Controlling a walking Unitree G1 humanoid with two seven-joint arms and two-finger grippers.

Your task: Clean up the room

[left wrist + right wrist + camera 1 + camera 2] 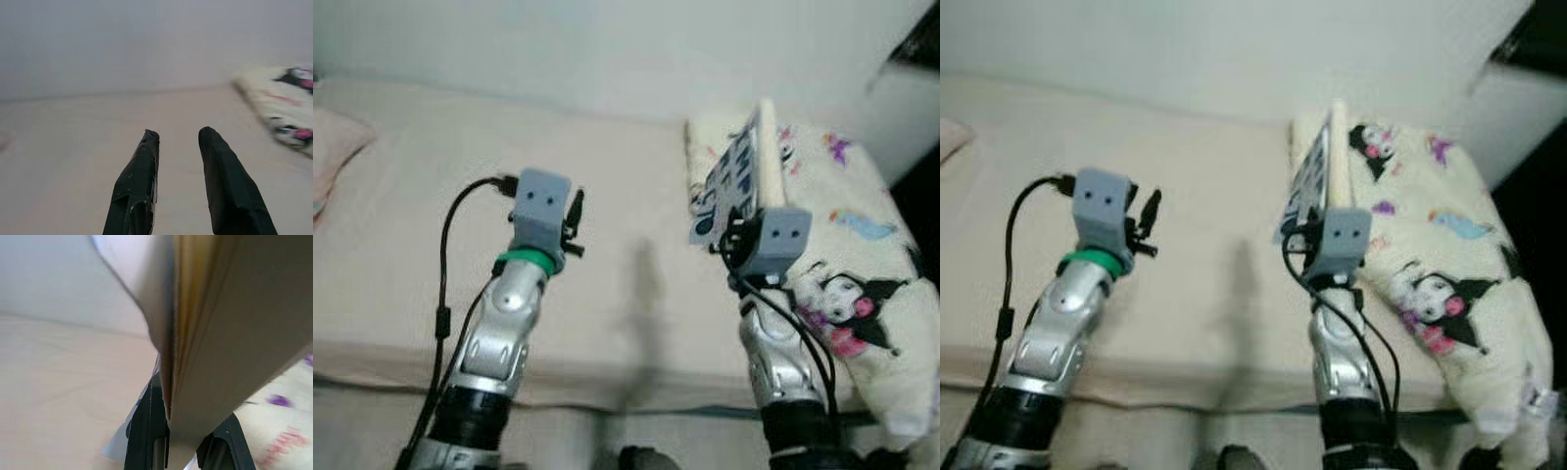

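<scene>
- Book (749, 162) stands on edge above the bed (421, 245), clamped by the right gripper (183, 440) beside the cartoon-print blanket (857, 264)
- Right wrist view shows its page edges and both fingers (146, 431) pressed on the covers
- Left gripper (178, 139) hovers over bare sheet, fingers narrowly parted, holding nothing
- Cover letters are too blurred to read

The bed (431, 245) has a plain beige sheet and runs along a pale wall. A cream blanket (862, 264) printed with cartoon figures lies at its right end. A pink cushion (333, 147) rests at the left edge.
</scene>
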